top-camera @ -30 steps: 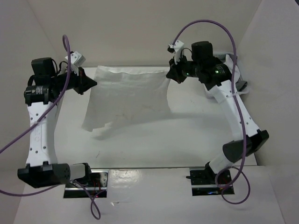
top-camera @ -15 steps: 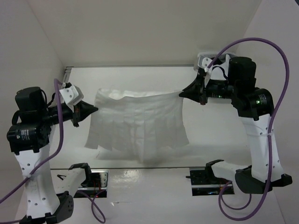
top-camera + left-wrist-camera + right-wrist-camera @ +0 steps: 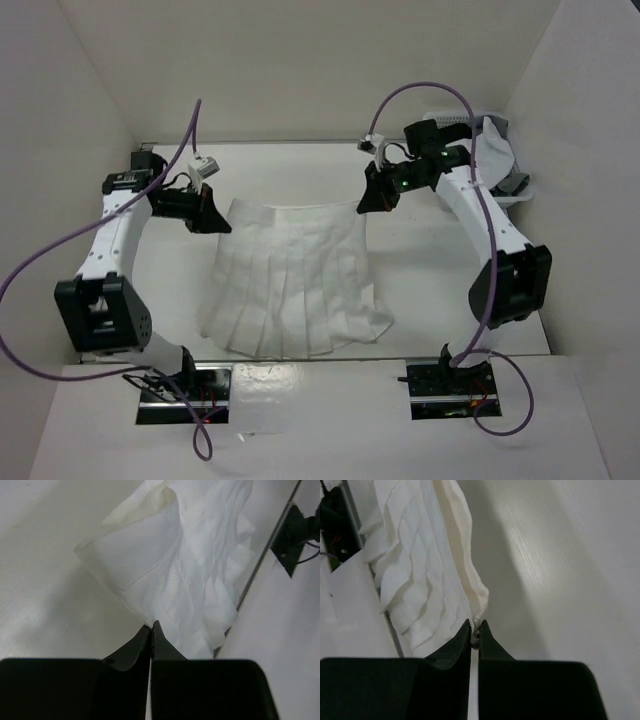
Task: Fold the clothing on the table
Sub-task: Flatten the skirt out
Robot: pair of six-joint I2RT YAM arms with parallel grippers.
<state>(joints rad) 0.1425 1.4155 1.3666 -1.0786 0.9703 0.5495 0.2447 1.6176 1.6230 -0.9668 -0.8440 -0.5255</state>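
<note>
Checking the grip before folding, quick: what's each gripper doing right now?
Left gripper: shut on the skirt, at a waistband corner.
Right gripper: shut on the skirt's other corner.

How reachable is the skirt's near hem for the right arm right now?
Probably not yet: the right gripper is shut on the skirt at its waistband corner. Nothing covers the hem, but it must release first.

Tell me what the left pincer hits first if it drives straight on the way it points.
The white pleated skirt: the left pincer is shut on a waistband corner, and the cloth spreads directly ahead of its tips. Farther on, the right pincer holds the opposite corner; depth is unclear.
</note>
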